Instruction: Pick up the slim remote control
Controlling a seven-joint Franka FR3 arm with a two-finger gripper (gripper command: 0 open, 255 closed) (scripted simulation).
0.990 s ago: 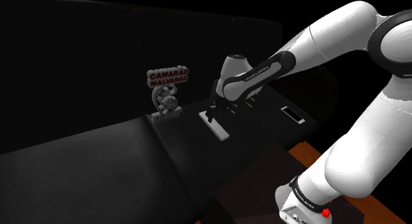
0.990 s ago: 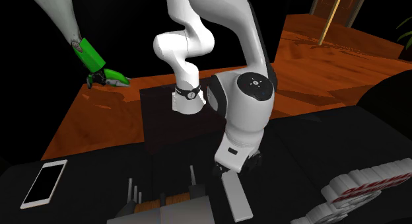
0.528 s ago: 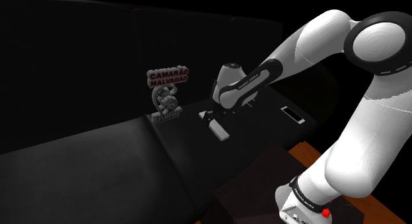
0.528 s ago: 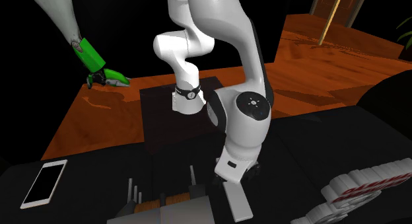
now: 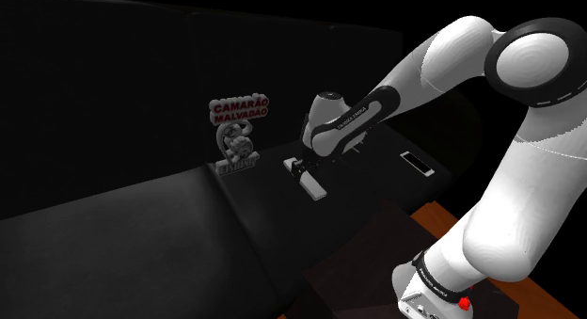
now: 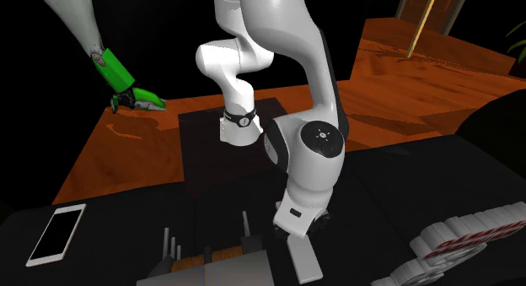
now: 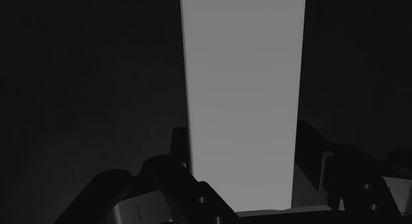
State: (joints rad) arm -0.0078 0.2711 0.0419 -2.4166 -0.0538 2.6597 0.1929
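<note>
Reaches as a white arm [image 5: 522, 190] up from the stand [image 5: 367, 261] at the shoulder view's lower right, arches high, folds at the dark elbow joint and slopes down to the left over a dark surface [image 5: 141, 223] bearing a pale figure with red lettering [image 5: 238, 134]. Turns the wrist steeply downward in the second exterior view, hand low over that surface. Holds the black gripper [image 5: 301, 168] open across the narrow width of the slim remote control [image 5: 314, 186], fingers [image 7: 179, 149] astride both long edges with a gap at the right in the wrist view. Shows that remote as a plain grey slab, flat on the surface. Sets its long axis straight away from the gripper in the wrist view and slanting from upper left to lower right in the shoulder view. Straddles it near the end toward the figure. Includes a white phone [image 6: 57, 234], flat and well apart, at the second exterior view's left.
</note>
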